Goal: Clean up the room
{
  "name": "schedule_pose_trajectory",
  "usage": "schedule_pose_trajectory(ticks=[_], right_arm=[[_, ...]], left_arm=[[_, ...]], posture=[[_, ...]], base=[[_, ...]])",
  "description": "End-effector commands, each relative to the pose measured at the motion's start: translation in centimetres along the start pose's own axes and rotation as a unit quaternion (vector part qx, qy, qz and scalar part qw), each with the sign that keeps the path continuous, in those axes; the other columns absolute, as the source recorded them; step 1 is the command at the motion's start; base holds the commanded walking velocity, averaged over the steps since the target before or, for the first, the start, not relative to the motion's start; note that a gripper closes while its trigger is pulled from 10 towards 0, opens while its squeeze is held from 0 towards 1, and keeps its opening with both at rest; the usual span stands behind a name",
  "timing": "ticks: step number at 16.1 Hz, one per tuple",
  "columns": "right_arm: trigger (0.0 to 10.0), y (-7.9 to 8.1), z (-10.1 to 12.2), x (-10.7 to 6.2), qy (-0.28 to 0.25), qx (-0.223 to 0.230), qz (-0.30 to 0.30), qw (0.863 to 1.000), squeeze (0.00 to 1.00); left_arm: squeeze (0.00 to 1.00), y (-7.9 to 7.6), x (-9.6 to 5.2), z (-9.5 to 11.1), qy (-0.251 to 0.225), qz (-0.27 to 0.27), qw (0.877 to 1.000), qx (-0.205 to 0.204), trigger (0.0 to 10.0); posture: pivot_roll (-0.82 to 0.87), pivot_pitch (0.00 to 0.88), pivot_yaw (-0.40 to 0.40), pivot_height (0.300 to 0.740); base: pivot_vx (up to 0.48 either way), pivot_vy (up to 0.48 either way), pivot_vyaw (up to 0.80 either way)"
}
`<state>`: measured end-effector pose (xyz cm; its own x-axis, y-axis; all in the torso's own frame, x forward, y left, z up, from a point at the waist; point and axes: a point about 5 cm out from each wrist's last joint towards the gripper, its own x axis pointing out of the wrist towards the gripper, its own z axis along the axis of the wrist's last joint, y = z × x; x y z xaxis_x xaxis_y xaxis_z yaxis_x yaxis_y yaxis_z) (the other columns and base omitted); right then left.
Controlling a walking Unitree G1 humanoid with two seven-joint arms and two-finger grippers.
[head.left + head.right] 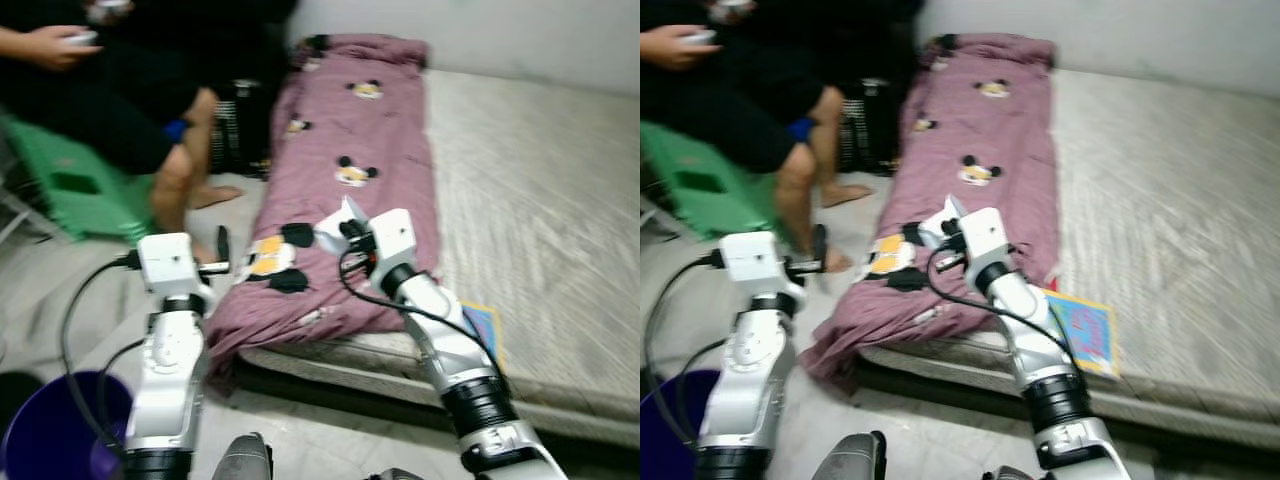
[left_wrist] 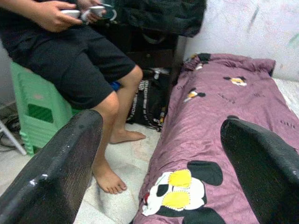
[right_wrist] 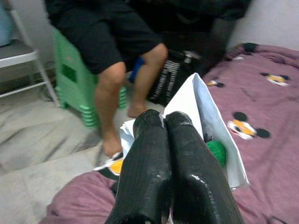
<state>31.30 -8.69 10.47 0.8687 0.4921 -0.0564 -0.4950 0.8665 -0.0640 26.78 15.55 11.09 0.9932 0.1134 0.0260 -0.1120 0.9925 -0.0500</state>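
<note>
While the right gripper [image 3: 180, 140] is pinching a white sheet of paper [image 3: 205, 116] with its fingers pressed together, I am holding it up over the near end of the purple blanket [image 1: 365, 140] on the mattress [image 1: 540, 200]. The left gripper [image 2: 163, 154] is hanging with its fingers spread wide and nothing between them, just left of the bed edge. I am judging the step as carrying this scrap off to a bin, and the purple bucket [image 1: 50, 430] on the floor at near left looks the likely spot. To do it well, I am keeping the squeeze firm, since the sheet is thin and could slip or tear, and I am planning the swing low and slow. A person [image 1: 110, 90] is sitting on a green stool [image 1: 75, 185] at far left, so I am steering clear of their legs. A colourful book [image 1: 1085, 330] is lying on the mattress near the right arm.
</note>
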Motion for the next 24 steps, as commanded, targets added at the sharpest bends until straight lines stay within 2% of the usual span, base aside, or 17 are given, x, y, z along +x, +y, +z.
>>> schedule_pose_trajectory(ticks=[1, 4, 6, 11, 13, 22, 24], right_arm=[[10.0, 0.4, 0.3, 0.4, -0.002, 0.000, 0.015, 1.000, 0.00], [10.0, 0.8, 0.3, 0.8, -0.003, 0.002, 0.019, 1.000, 0.00], [10.0, 1.3, 0.5, 0.7, -0.015, -0.017, 0.028, 0.999, 0.00], [10.0, 1.7, 0.1, 0.4, -0.013, -0.005, 0.033, 0.999, 0.00], [10.0, 1.9, 0.1, 0.4, -0.016, -0.008, 0.038, 0.999, 0.00], [10.0, 1.7, 0.3, 0.6, -0.019, -0.009, 0.039, 0.999, 0.00], [10.0, 2.0, 0.2, 0.9, -0.016, 0.002, 0.039, 0.999, 0.00]], left_arm=[[0.00, -0.1, 0.2, 0.0, 0.003, -0.002, 1.000, -0.001, 10.0], [0.00, 0.2, -0.5, -0.4, 0.006, 0.002, 1.000, -0.003, 10.0], [0.00, 0.5, -0.8, -0.6, 0.011, 0.001, 1.000, 0.003, 10.0], [0.00, -0.1, -0.5, -0.4, 0.007, 0.000, 1.000, 0.002, 10.0], [0.00, -0.3, -0.6, -0.4, 0.000, -0.015, 1.000, 0.007, 10.0], [0.00, -0.5, -0.8, -0.6, 0.003, -0.020, 1.000, 0.006, 10.0], [0.00, -0.3, -0.9, -0.4, 0.001, -0.008, 1.000, 0.005, 10.0]], posture=[[0.02, 0.000, -0.044, 0.740], [0.03, 0.000, -0.045, 0.740], [0.03, 0.000, -0.041, 0.740], [0.03, 0.000, -0.039, 0.740], [0.03, 0.000, -0.042, 0.740], [0.03, 0.000, -0.035, 0.740], [0.06, 0.000, -0.060, 0.740]], base=[[0.000, 0.000, 0.00], [0.000, 0.000, 0.00], [0.000, 0.000, 0.80], [0.000, 0.000, 0.80], [0.000, 0.000, 0.80], [0.000, 0.000, 0.79], [0.000, 0.000, 0.00]])
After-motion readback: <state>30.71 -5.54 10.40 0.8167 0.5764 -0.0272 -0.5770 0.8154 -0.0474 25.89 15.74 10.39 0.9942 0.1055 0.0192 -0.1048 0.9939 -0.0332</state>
